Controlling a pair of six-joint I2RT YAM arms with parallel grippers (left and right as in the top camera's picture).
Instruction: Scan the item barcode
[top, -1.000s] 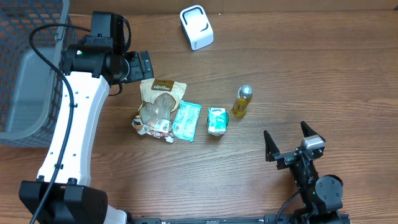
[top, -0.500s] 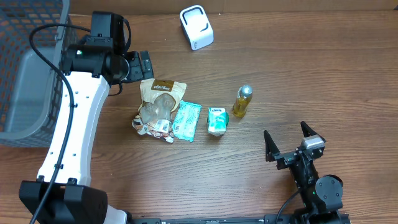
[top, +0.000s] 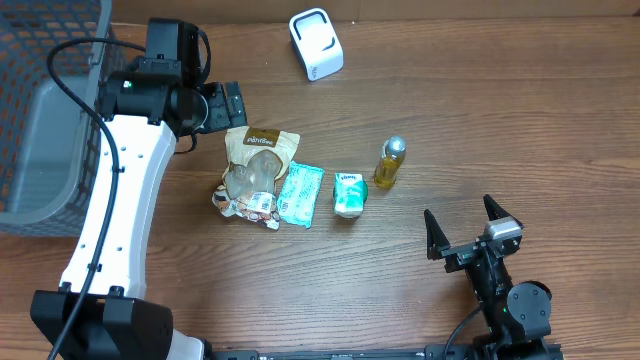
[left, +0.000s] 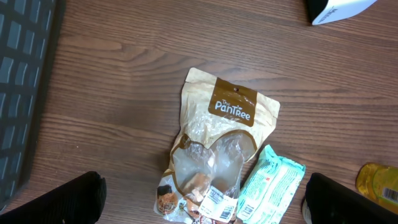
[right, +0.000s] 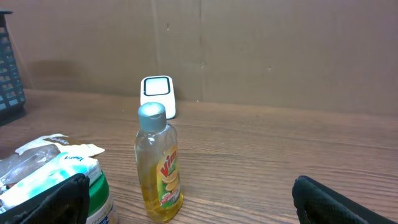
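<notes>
Four items lie mid-table: a brown Pantree pouch (top: 256, 168) (left: 217, 149), a teal packet (top: 300, 194) (left: 270, 186), a green-and-white tub (top: 349, 194) (right: 93, 199) and a yellow liquid bottle (top: 390, 163) (right: 159, 165) standing upright. The white barcode scanner (top: 316, 43) (right: 157, 93) stands at the back. My left gripper (top: 224, 104) (left: 202, 202) hovers open just behind the pouch, holding nothing. My right gripper (top: 460, 212) (right: 193, 200) hovers open near the front right, facing the bottle from a distance, its jaws empty.
A dark mesh basket (top: 40, 110) with a grey liner fills the left edge of the table. Bare wood stretches to the right of the bottle and between the items and the scanner. A cardboard wall backs the table.
</notes>
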